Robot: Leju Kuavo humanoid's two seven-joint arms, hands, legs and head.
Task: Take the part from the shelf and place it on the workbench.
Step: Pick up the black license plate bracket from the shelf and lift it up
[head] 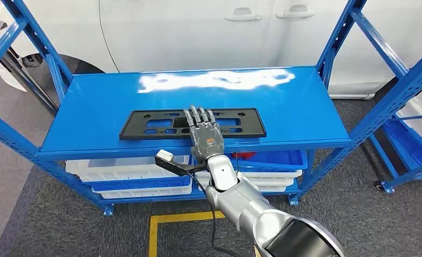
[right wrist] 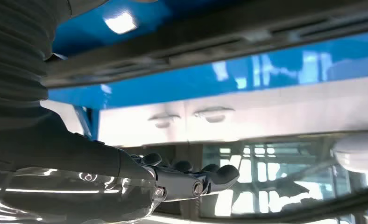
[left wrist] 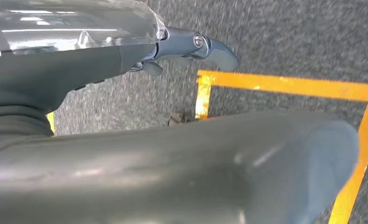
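One arm extended, head view: my right hand (head: 204, 136) flat, fingers straight, over black part (head: 144, 124) on blue shelf (head: 91, 107), gripping nothing; white car (head: 198, 32) behind | left wrist view: left hand (left wrist: 198, 49) empty, fingers loosely extended above carpet (left wrist: 289, 37), orange line (left wrist: 285, 85) | right wrist view: fingers (right wrist: 219, 175) extended.

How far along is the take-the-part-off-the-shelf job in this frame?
Early stage. Done: the right hand has reached the shelf's top deck. In hand: its fingers lie flat over the black slotted plastic part, which rests on the deck; no grip is visible. Left: grasp, lift, carry to the workbench.
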